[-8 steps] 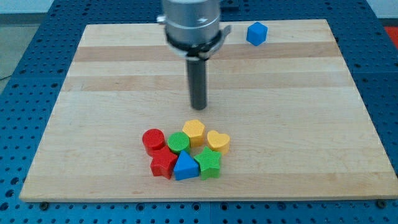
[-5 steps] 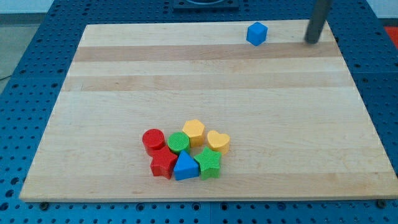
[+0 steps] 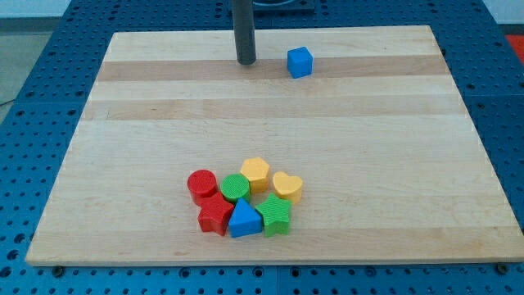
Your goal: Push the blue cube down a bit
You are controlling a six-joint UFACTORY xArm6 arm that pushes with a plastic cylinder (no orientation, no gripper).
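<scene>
Tip (image 3: 246, 62) left of blue cube (image 3: 300, 62)

The counter (image 3: 164, 115) is pale wood in glued strips, grain running across, with a smooth satin finish. Around it lies a blue metal plate (image 3: 33, 74), matt and drilled with rows of holes. The rod ending in my tip (image 3: 246, 62) looks dark, smooth and dull. The blue cube (image 3: 300, 62) looks like matt plastic, as do the red cylinder (image 3: 201, 184) and blue triangle (image 3: 244, 219); the green star-like block (image 3: 276, 215) shows fine ridged layers on top
</scene>
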